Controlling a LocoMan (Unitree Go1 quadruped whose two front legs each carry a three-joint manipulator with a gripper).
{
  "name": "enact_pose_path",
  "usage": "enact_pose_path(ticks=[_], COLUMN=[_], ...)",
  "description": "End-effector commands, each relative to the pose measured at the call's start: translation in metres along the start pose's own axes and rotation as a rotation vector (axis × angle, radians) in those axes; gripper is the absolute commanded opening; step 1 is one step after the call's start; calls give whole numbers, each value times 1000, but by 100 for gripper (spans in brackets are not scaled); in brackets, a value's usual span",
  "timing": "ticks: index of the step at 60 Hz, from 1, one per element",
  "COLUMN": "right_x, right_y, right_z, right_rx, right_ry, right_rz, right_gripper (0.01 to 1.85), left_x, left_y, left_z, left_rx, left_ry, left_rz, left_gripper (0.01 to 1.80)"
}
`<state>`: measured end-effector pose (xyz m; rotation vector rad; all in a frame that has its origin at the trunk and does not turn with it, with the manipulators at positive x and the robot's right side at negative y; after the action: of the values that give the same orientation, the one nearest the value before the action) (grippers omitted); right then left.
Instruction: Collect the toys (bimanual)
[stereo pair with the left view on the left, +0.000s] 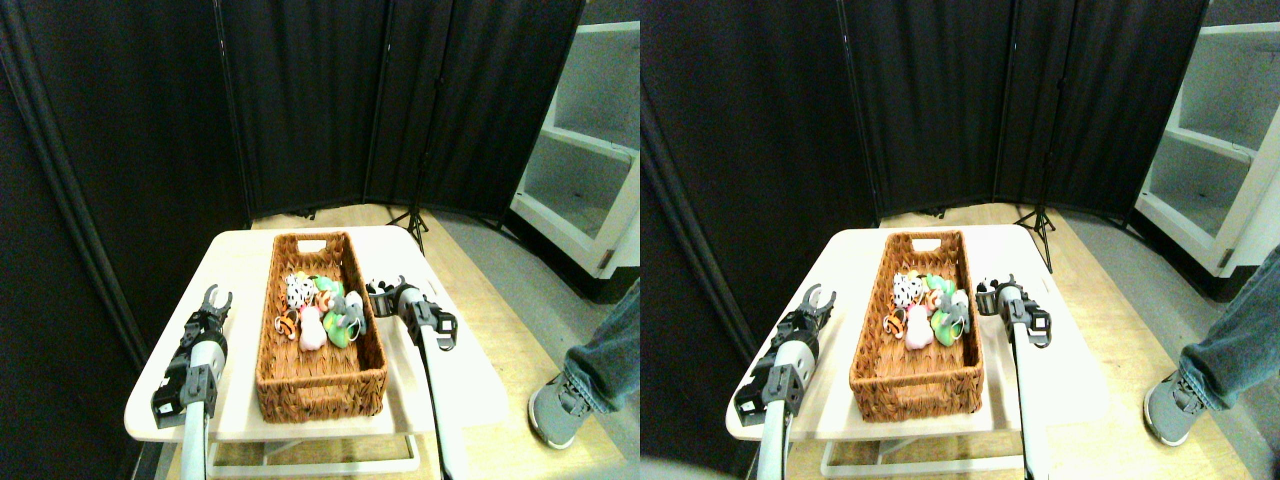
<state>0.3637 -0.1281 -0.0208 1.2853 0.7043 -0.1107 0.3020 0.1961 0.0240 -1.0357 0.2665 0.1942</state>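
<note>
The toys (318, 308), among them a spotted white one, a pink one, a green one and a striped orange one, lie heaped in the middle of the wicker basket (320, 385) on the bench (240, 260). The left hand (216, 297) stands released over bare bench left of the basket. The right hand (385, 287) sits just beside the right wall, grip unclear; swinging inward it could catch the rim and shove the basket.

Left tool (216, 295) spread, pointing forward; right tool (384, 288) angled left.

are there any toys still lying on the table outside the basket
No, the toys all sit piled inside the wicker basket, and the white table around it shows only the two tools.
</note>
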Motion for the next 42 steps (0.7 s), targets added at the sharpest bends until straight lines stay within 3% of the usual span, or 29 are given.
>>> enact_pose_path(ticks=[1, 13, 28, 42], right_x=[12, 24, 36, 41], right_y=[-5, -10, -15, -18], right_z=[-3, 0, 3, 4], right_rx=[39, 98, 46, 101], right_ry=[25, -2, -53, -44], right_rz=[-11, -40, -52, -61], right_gripper=[80, 77, 91, 87], left_x=[-2, -3, -2, 0], left_y=[-9, -7, -7, -7], left_z=[3, 5, 5, 5], left_rx=[8, 21, 12, 0], left_ry=[-42, -47, -51, -56], left_rz=[-37, -47, -43, -45], left_gripper=[15, 15, 16, 16])
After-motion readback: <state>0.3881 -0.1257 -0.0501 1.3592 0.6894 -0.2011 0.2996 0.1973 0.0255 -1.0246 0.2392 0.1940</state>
